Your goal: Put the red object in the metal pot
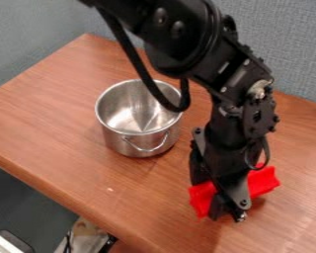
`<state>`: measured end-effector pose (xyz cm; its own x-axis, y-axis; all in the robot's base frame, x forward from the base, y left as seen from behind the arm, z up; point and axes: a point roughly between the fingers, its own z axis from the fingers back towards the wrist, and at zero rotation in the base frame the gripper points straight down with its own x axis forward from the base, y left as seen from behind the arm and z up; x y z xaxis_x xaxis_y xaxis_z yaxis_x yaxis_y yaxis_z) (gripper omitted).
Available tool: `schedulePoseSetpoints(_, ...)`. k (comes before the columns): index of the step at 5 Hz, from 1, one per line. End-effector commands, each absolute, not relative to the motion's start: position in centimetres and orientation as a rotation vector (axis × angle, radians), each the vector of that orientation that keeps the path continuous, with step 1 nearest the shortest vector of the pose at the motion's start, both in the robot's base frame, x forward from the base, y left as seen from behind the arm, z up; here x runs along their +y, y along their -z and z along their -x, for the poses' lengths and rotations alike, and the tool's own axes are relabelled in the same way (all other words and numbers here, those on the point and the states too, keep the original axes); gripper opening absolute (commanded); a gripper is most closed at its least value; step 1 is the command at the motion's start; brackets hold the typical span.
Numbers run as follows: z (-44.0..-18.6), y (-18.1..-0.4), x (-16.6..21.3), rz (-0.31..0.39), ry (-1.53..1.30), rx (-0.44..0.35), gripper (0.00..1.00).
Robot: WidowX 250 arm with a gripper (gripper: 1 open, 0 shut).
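bare table (62,99) lies left of the metal pot (137,119), whose mouth is open and unblocked.
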<state>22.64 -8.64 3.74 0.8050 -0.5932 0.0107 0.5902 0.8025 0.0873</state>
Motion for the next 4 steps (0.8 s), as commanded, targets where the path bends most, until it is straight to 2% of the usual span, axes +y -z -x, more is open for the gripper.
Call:
schedulePoseSetpoints(1, -23.69, -5.21, -9.42, -0.086, 0.659, -0.110, 0.00)
schedulePoseSetpoints(4, -23.87, -5.11, -9.66, -0.086, 0.667, -0.115, 0.00)
